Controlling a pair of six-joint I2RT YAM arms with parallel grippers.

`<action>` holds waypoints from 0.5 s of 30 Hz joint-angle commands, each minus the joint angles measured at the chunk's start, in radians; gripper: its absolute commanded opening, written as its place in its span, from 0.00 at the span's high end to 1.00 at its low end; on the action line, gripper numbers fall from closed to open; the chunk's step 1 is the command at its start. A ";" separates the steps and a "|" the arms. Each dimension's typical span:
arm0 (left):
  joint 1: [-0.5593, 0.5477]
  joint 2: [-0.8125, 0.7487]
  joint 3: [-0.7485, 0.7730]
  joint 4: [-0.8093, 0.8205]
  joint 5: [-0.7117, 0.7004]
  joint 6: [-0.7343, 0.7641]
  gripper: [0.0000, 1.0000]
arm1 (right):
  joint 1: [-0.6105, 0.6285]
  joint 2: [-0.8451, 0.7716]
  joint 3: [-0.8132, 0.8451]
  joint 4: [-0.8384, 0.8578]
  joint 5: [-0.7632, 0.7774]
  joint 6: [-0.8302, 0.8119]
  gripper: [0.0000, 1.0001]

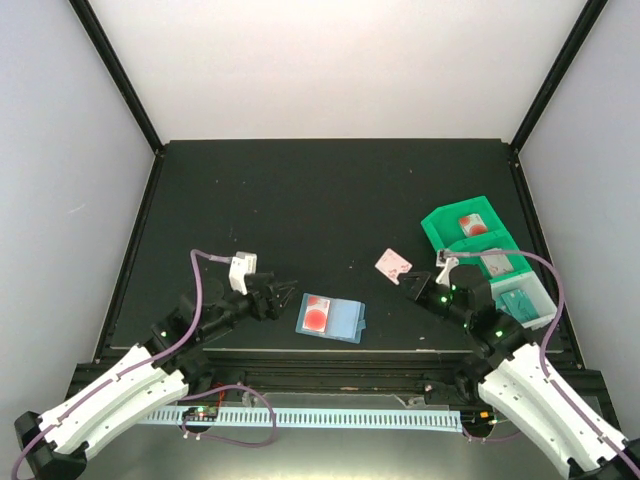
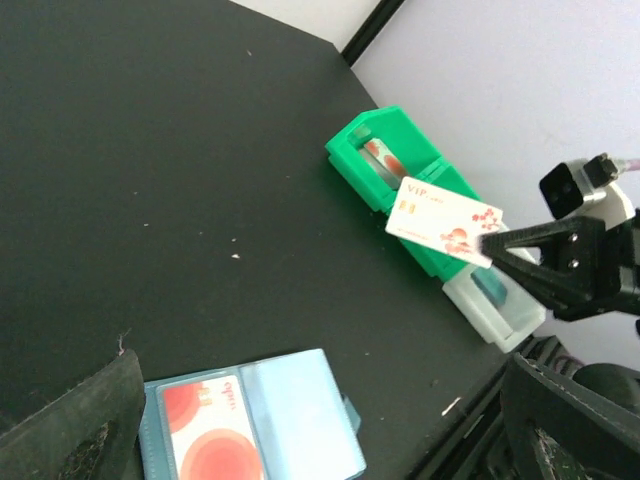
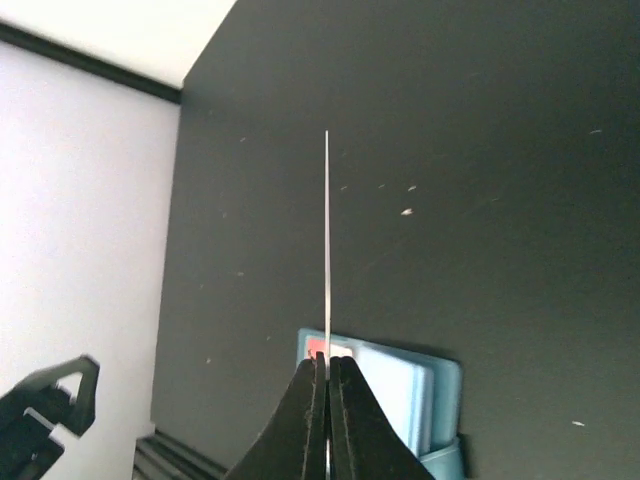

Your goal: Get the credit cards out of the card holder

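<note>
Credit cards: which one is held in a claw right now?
The white card with red specks, pinched in the right claw; the others lie flat in the card holder, green tray and white box.

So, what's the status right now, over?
Right gripper shut on white card, lifted off the table. Left gripper open beside card holder. Second card still in its pocket. Nothing in the way.

The card holder (image 1: pixel 345 320), a light-blue bifold, lies open flat on the table (image 1: pixel 300 200) near its front edge, with a red-disc card (image 1: pixel 317 314) tucked in its left panel. A white card with red blotches (image 1: pixel 392 264) hangs tilted above the table, pinched at one corner by the right pincer (image 1: pixel 405 277). In the green tray (image 1: pixel 432 228) lie a red-marked card (image 1: pixel 472 225) and a pale grey card (image 1: pixel 497 263), and in the white box beside it a teal card (image 1: pixel 518 300)
</note>
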 commanded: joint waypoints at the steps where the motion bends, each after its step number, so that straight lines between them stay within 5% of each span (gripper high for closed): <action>1: 0.000 0.000 0.039 -0.069 -0.035 0.070 0.01 | -0.134 0.007 0.058 -0.142 -0.113 -0.055 0.99; 15: 0.002 0.031 0.019 -0.050 0.029 0.068 0.01 | -0.531 0.093 0.217 -0.378 -0.163 -0.266 0.99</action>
